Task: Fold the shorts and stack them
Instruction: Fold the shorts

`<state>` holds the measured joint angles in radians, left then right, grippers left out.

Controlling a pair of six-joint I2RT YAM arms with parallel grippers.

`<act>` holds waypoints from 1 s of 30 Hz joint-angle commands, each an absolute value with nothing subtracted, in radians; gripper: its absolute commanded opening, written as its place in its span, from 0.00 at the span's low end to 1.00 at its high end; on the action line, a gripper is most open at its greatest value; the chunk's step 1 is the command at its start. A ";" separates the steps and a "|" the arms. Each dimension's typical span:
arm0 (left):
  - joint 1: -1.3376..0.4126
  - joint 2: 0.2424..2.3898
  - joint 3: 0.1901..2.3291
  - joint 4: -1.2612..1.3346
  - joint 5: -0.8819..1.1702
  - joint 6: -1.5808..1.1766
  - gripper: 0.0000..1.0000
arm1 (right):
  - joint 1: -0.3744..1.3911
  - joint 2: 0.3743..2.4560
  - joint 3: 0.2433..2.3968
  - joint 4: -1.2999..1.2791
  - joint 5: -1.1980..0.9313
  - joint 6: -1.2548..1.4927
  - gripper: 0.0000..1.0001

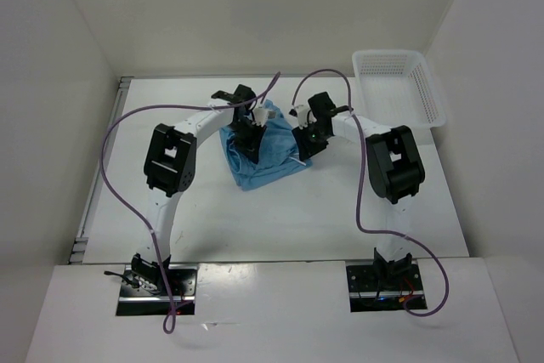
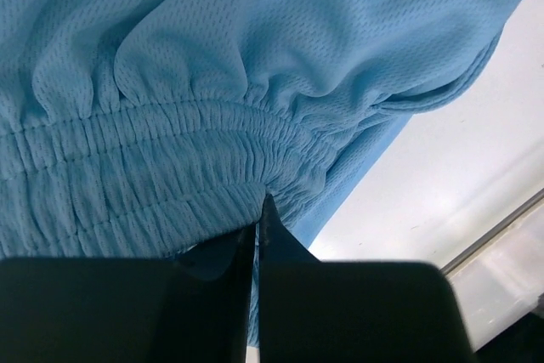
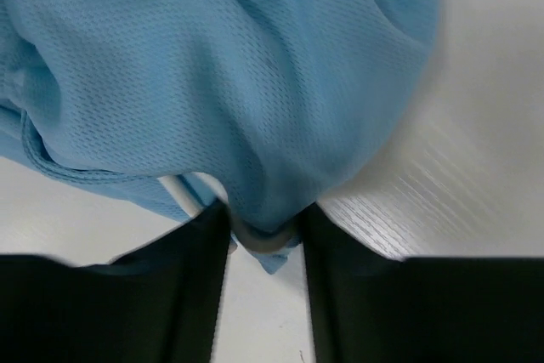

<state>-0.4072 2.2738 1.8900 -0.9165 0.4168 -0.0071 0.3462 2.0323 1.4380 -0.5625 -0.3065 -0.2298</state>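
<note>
Top external view, nearest first: bare white tabletop [image 1: 255, 218] lies just beyond my bases; midway across it lie the shorts [image 1: 270, 159], a rumpled sky-blue heap, with both my arms bent in over them; my left fingers [image 2: 212, 295] are pressed together, pinching the gathered waistband [image 2: 153, 167] at its edge; my right fingers [image 3: 178, 286] stand narrowly apart, clamped on a fold of the fabric and the white drawstring [image 3: 180, 195]; farther off on the right, well apart, stands a white basket [image 1: 399, 87].
</note>
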 commanded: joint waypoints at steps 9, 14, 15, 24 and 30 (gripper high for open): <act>-0.252 2.169 1.933 -0.917 0.541 0.000 0.00 | 0.357 1.985 1.348 -0.543 -0.279 -0.230 0.00; -0.210 2.057 1.855 -0.943 0.606 0.000 0.00 | 0.357 1.938 1.316 -0.574 -0.311 -0.274 0.00; -0.201 2.019 1.841 -0.956 0.615 0.000 0.00 | 0.367 1.916 1.302 -0.583 -0.322 -0.275 0.00; -0.201 1.957 1.592 -1.045 0.528 0.000 0.00 | 0.468 1.804 1.184 -0.601 -0.354 -0.305 0.00; -0.131 1.976 1.439 -0.966 0.456 0.000 0.00 | 0.479 1.723 1.091 -0.640 -0.367 -0.377 0.16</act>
<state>-0.1818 1.9682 1.4590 -0.9642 0.5472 -0.0086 0.4908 1.7969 1.1389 -0.5438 -0.4049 -0.3077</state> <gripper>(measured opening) 0.010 0.182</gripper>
